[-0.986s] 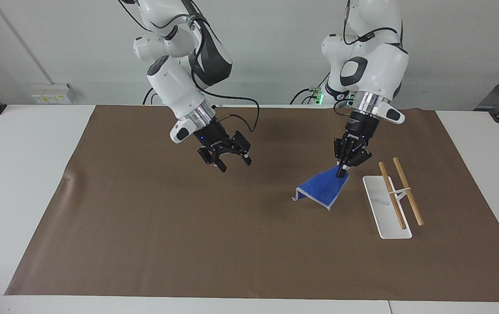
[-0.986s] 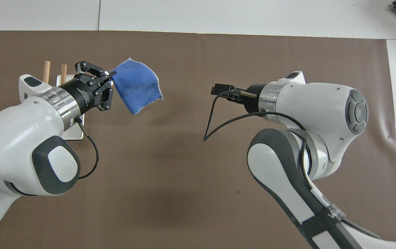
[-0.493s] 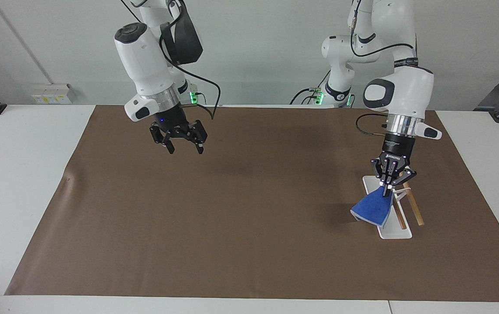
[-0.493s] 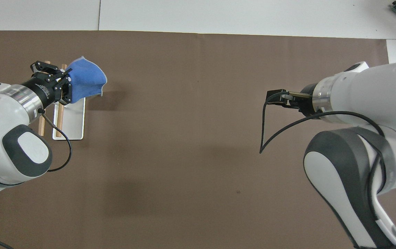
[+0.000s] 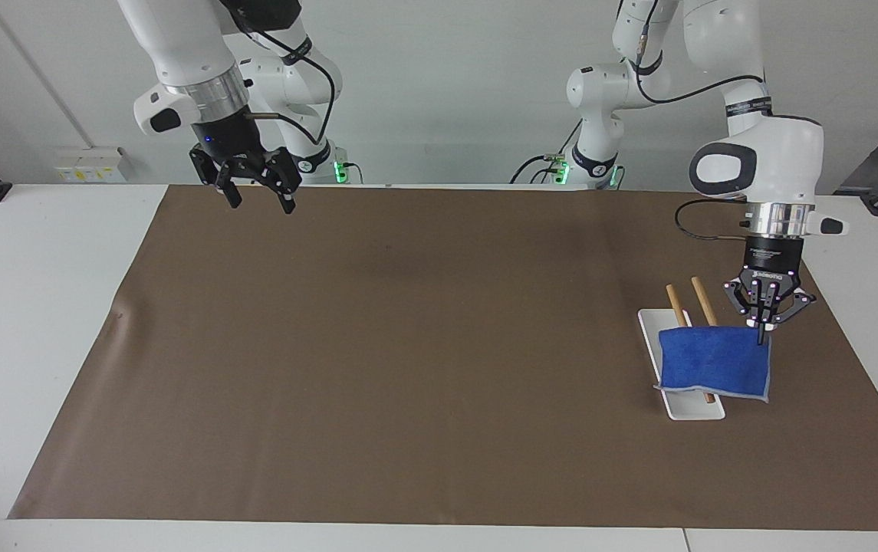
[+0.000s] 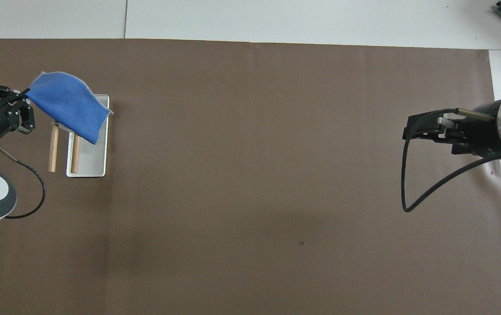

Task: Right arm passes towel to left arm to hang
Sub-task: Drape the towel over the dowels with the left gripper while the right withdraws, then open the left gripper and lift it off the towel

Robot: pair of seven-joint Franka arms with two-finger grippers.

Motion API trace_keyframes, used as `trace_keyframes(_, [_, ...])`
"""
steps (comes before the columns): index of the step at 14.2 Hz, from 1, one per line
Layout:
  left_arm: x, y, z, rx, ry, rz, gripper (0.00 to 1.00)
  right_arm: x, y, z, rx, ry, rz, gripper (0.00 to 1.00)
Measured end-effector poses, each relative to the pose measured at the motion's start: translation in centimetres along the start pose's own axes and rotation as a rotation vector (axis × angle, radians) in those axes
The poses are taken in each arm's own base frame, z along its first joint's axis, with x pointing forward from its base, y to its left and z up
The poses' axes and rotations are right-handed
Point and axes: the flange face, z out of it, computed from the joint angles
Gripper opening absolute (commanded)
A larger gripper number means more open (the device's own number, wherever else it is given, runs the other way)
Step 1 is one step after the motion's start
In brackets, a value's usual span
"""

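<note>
Two wooden rods (image 5: 703, 307) of a small rack on a white base (image 5: 684, 406) carry the towel (image 5: 715, 363), which drapes across them at the left arm's end of the brown mat (image 5: 408, 368). One corner of the cloth is pinched in the left gripper (image 5: 762, 331), its fingers pressed together on the blue fabric just beside the rack. Raised over the mat's corner near its own base, the right gripper (image 5: 254, 195) hangs with fingers spread and nothing between them.
</note>
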Motion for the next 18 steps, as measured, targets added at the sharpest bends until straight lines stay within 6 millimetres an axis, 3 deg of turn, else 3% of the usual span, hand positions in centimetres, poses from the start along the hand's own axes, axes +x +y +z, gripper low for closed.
trace_keyframes(3, [3.5, 0.6, 0.0, -0.002, 0.044, -0.018, 0.0, 0.6, 4.3, -2.6, -0.017, -0.023, 0.009, 1.0])
trace_keyframes(6, [6.0, -0.3, 0.5, 0.021, 0.079, -0.037, 0.07, 1.7, 8.2, -2.6, -0.05, -0.033, -0.034, 1.0])
trace_keyframes(7, [6.2, -0.5, 0.6, 0.028, 0.082, -0.038, 0.25, 1.8, 8.4, -2.3, -0.059, -0.036, -0.035, 1.0])
trace_keyframes(8, [6.4, -0.5, 0.7, 0.036, 0.084, -0.042, 0.67, 1.9, 8.2, -2.1, -0.061, -0.038, -0.039, 1.0])
trace_keyframes(9, [6.9, -0.4, 0.6, 0.038, 0.089, -0.049, 1.0, 1.8, 8.0, -2.0, -0.062, -0.041, -0.043, 1.0])
trace_keyframes(14, [8.4, -0.2, 0.6, 0.07, 0.103, -0.069, 1.0, 1.8, 8.0, -1.2, -0.066, -0.056, -0.045, 1.0])
trace_keyframes(18, [6.8, 0.4, -0.7, 0.077, 0.075, -0.042, 1.0, 2.0, 9.0, -1.3, -0.071, -0.055, -0.061, 1.0])
